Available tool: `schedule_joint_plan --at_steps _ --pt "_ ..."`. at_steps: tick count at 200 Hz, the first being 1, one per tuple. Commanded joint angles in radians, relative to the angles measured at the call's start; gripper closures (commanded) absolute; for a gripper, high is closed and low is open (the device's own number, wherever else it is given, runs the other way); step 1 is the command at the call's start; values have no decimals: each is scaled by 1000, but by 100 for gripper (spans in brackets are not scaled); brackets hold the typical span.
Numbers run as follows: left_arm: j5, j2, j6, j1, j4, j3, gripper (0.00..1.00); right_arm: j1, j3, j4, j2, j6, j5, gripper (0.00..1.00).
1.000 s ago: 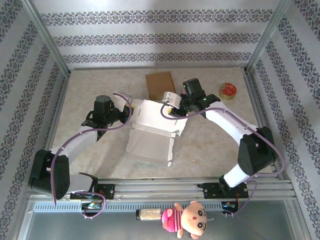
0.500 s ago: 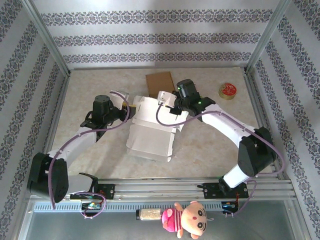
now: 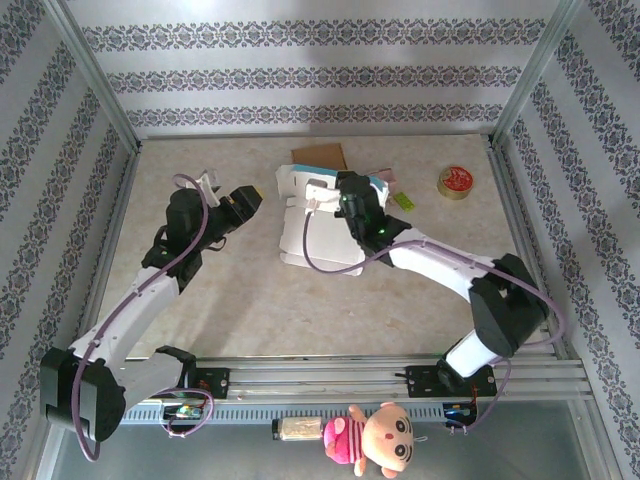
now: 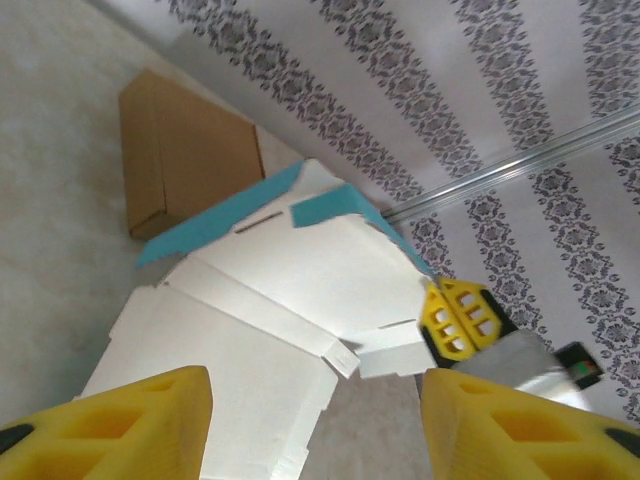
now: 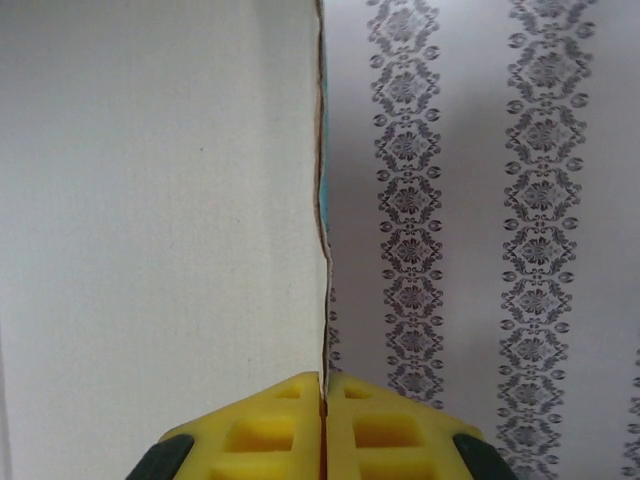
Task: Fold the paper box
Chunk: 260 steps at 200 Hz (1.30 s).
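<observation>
The paper box (image 3: 322, 243) is white inside and teal outside. It rests half folded at the table's middle, with its far panels raised. My right gripper (image 3: 312, 190) is shut on the edge of a raised panel; in the right wrist view the thin panel (image 5: 160, 200) runs straight up out of the closed gripper (image 5: 323, 415). My left gripper (image 3: 245, 200) hangs open to the left of the box and touches nothing. In the left wrist view the box (image 4: 270, 300) lies ahead of that open gripper (image 4: 318, 440), and the right gripper's yellow fingers (image 4: 460, 318) pinch its far flap.
A closed brown cardboard box (image 3: 318, 156) lies just behind the paper box, also seen as the brown cardboard (image 4: 185, 160). A red tape roll (image 3: 456, 181) and a small green item (image 3: 403, 200) lie at the back right. Patterned walls enclose the table.
My left gripper has opened, let go of the box and drawn back to the left. My right gripper has shut on a panel and moved up, raising the box's far side.
</observation>
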Motion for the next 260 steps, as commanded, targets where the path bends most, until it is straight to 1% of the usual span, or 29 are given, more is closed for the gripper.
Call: schedule_joint_plan --at_steps 1,24,55,92,109,122,145,154,173,181,194,205,212,235,251,260 --pt "0 19 -44 -14 -98 53 45 23 -81 240 92 -155 133 91" --pt "-18 43 -22 -15 -111 39 49 43 -124 309 163 -144 150 91" --pt "-20 84 -42 -14 -94 8 50 73 -172 341 222 -86 172 90" --pt "30 146 -44 -14 -70 13 51 88 -196 334 209 -34 176 90" --pt "44 190 -38 -20 -52 39 52 98 -202 314 181 -8 150 89" --pt "40 235 -31 -26 -30 64 57 102 -204 304 176 10 143 89" --pt "56 338 -30 -40 8 129 72 100 -204 310 190 7 157 88" --pt "68 385 -22 -45 33 160 75 101 -205 311 190 10 155 88" --pt "63 481 27 -52 20 253 75 102 -205 310 190 16 151 88" --pt "67 524 50 -51 10 293 73 102 -204 309 189 16 149 88" --pt "82 591 67 -52 15 348 67 98 -203 307 188 16 147 88" --pt "97 637 67 -50 29 382 58 97 -203 306 189 16 144 87" --pt "107 665 58 -51 39 396 57 98 -203 305 189 18 145 87" --pt "160 722 13 -53 110 414 56 96 -206 303 195 24 146 87" --pt "178 744 -9 -55 143 410 57 95 -205 300 196 27 146 87" --pt "179 753 -8 -56 143 411 60 96 -203 299 199 27 147 87"
